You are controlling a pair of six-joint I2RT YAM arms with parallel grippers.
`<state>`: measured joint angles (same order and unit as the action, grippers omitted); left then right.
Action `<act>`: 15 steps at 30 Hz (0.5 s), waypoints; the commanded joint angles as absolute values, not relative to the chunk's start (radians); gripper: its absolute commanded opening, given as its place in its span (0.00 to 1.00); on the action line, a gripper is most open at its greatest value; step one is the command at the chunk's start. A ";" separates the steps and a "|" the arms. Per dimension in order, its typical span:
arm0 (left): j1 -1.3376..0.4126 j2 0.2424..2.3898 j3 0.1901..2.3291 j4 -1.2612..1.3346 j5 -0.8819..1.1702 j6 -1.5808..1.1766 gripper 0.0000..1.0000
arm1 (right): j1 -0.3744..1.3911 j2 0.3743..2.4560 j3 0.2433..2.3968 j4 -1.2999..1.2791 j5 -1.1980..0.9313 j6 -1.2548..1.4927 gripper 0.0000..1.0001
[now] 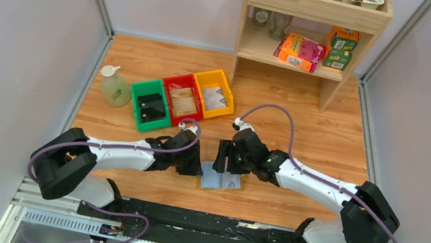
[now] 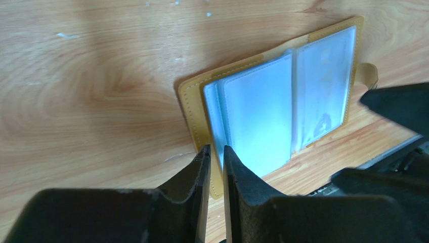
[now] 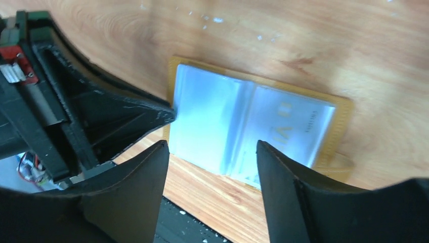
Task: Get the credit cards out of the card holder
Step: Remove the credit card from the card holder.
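A: Where is the card holder (image 1: 221, 180)?
B: It lies open on the table (image 1: 328, 148), near the front edge, between the two grippers. The mustard cover is down and the pale blue sleeves face up.
A: Anything in the sleeves?
B: Yes, the credit cards (image 3: 298, 121) sit inside them. From the right wrist, one shows through the clear plastic with faint lettering.
A: And the left gripper (image 2: 216, 150)?
B: Nearly closed, its jaws just above the yellow edge of the cover on the card holder's left side.
A: The right gripper (image 3: 212, 145)?
B: Spread wide, one finger to each side above the near edge of the sleeves, gripping nothing.
A: What about the bins?
B: Three stand in a slanted row further back on the left. The green bin (image 1: 150, 105) holds dark things, the red bin (image 1: 181, 99) brownish ones and the yellow bin (image 1: 214, 93) grey-white ones. I cannot tell what they are. A soap bottle (image 1: 115, 86) stands just beside the green bin.
A: The shelf?
B: The wooden shelf (image 1: 243, 26) at the back carries an orange box (image 1: 300, 51) and a green box (image 1: 342, 39) on its lower board, with tubs on top
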<state>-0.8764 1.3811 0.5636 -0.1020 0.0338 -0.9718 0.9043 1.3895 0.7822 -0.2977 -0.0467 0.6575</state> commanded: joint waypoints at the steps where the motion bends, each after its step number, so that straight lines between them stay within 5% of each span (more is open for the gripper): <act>1: -0.881 1.298 0.557 -0.161 -0.046 -0.982 0.23 | 0.894 1.318 0.769 -0.327 0.103 0.650 0.70; 9: -0.881 1.161 0.638 -0.276 -0.086 -0.928 0.31 | 0.885 1.388 0.758 -0.334 0.156 0.640 0.66; 15: -0.882 1.276 0.686 -0.210 0.038 -0.910 0.35 | 0.884 1.442 0.764 -0.353 0.189 0.660 0.63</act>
<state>-0.8768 1.2106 0.6403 -0.2447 -0.0437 -0.9390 0.8867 1.4223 0.7654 -0.3420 0.1314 0.6544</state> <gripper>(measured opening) 0.340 0.639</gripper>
